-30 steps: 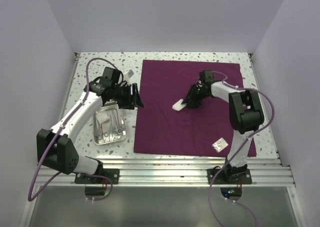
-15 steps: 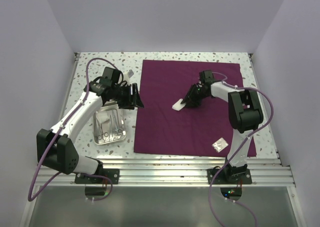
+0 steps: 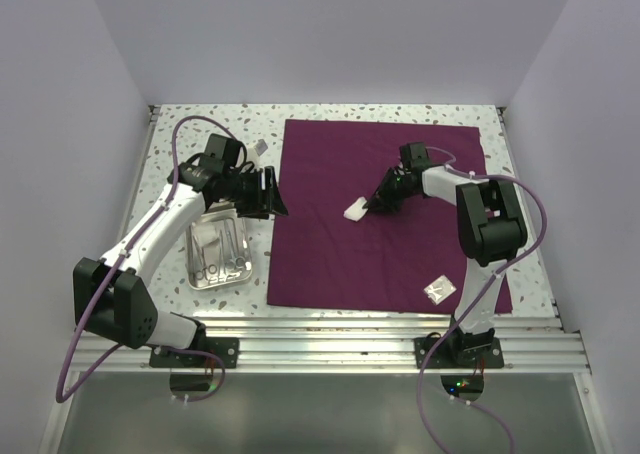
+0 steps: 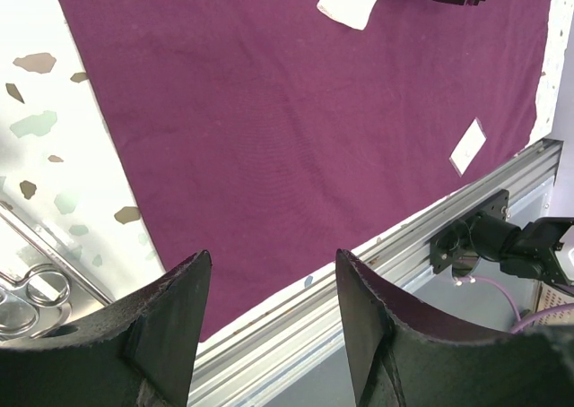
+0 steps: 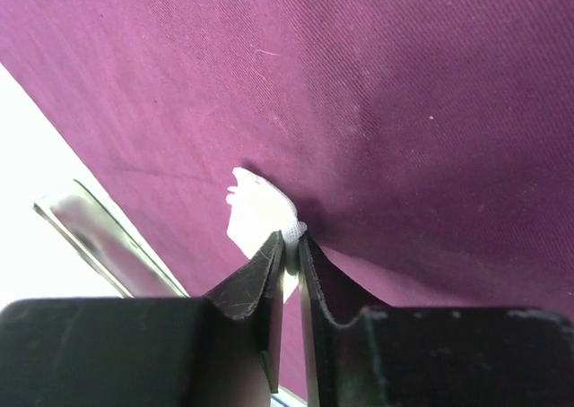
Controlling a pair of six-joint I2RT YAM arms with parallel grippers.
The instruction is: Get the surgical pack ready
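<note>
From above, the maroon cloth lies spread flat on the speckled surface, filling its middle and right. The right tool is low over the cloth's centre, pinching one edge of a white gauze square. A small white packet lies on the cloth near its front right corner. Left of the cloth, the steel tray sits on the surface with scissor-like instruments inside. The left tool hovers between tray and cloth edge, its jaws spread. In the left wrist view, the two dark fingers stand wide apart with nothing between them, above the cloth's near edge; the instruments' finger rings show at lower left. In the right wrist view, the fingers are pressed together on the gauze square, whose free end rests on the cloth.
</note>
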